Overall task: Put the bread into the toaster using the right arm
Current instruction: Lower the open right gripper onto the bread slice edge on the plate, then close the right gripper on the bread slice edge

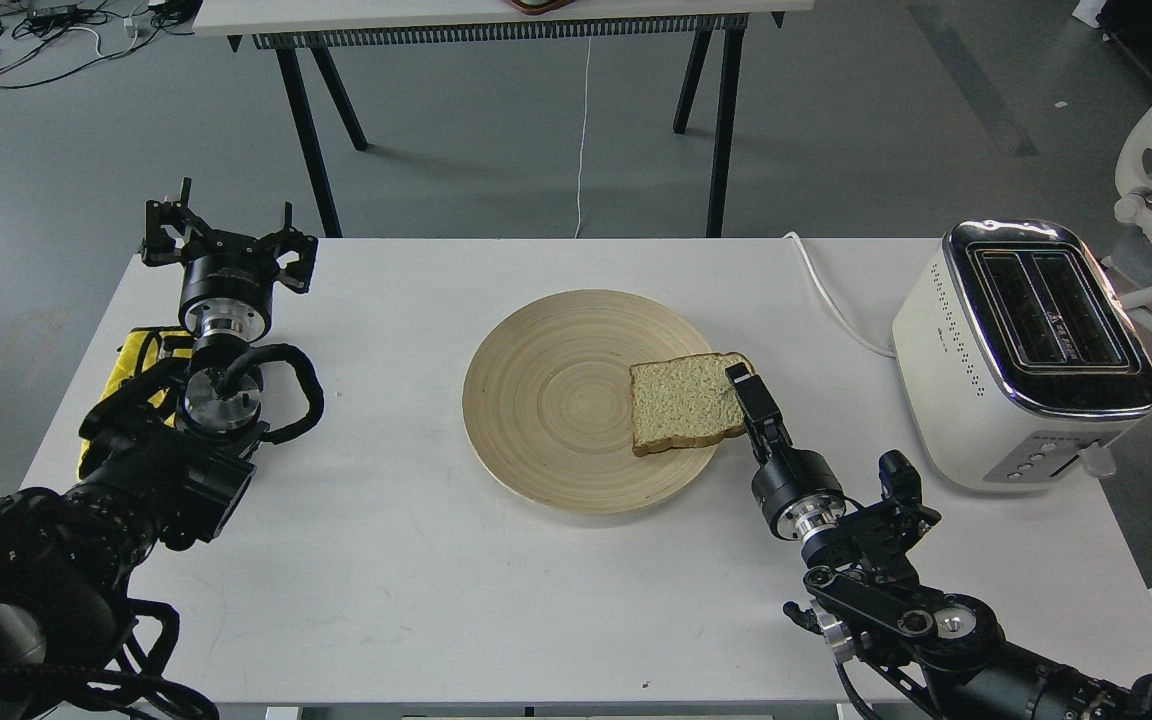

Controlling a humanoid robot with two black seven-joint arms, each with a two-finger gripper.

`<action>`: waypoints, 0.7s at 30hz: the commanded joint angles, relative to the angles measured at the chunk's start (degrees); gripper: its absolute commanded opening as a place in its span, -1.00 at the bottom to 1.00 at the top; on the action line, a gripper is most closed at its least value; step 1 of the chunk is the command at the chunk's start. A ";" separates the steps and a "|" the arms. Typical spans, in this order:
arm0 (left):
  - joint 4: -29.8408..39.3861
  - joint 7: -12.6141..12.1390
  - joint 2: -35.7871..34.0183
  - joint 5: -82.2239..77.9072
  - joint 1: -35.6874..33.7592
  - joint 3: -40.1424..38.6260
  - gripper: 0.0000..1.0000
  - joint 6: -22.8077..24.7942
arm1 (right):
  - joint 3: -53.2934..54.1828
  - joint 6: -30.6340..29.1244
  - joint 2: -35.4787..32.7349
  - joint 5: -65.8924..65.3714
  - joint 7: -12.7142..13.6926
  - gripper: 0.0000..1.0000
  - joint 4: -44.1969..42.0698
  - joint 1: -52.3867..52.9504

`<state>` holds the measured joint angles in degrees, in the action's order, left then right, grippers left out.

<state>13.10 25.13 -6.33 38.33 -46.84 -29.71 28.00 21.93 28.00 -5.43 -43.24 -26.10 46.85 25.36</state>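
The step in hand looks like the grasp of the bread (684,402): the slice is not yet lifted and the toaster (1026,352) has both slots free. The bread lies flat on the right part of the round wooden plate (546,400), and its right edge reaches over the plate rim toward the toaster.

The right gripper (744,388) sits at this right edge, with one black finger lying across the top of the crust corner. The second finger is hidden, maybe under the slice, so I cannot tell if the jaws are closed on the bread or only placed around its edge. The slice is touching the upper finger, or it is very near to it.

I judge that the next move needs a firm closing on the edge, then a lift clear of the plate, a carry to the right over the white table (416,580), and a turn of the slice to upright so it enters one slot.

The left gripper (228,232) rests well apart at the far left, with its jaws spread wide and holding nothing.
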 commanded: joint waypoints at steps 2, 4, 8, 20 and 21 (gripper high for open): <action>0.00 0.01 0.00 -0.01 0.09 0.00 1.00 0.00 | -0.39 0.00 -0.02 0.00 -0.09 0.39 0.00 -0.05; 0.00 0.01 0.00 -0.01 0.00 0.00 1.00 0.00 | -0.66 0.00 -0.02 0.00 -0.09 0.31 0.00 -0.13; 0.00 0.01 0.00 -0.01 0.00 0.00 1.00 0.00 | -0.66 0.00 -0.02 0.00 -0.09 0.05 -0.09 -0.05; -0.09 0.01 0.00 -0.01 0.00 0.00 1.00 0.00 | -0.66 0.00 -0.11 0.00 -0.18 -0.29 0.00 -0.13; -0.09 0.01 0.00 -0.01 0.00 0.00 1.00 0.00 | -0.66 0.00 -0.11 0.00 -0.18 -0.29 0.09 -0.13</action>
<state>13.08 25.13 -6.33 38.31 -46.82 -29.71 28.00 21.27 28.00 -5.53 -43.24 -26.28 46.84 25.23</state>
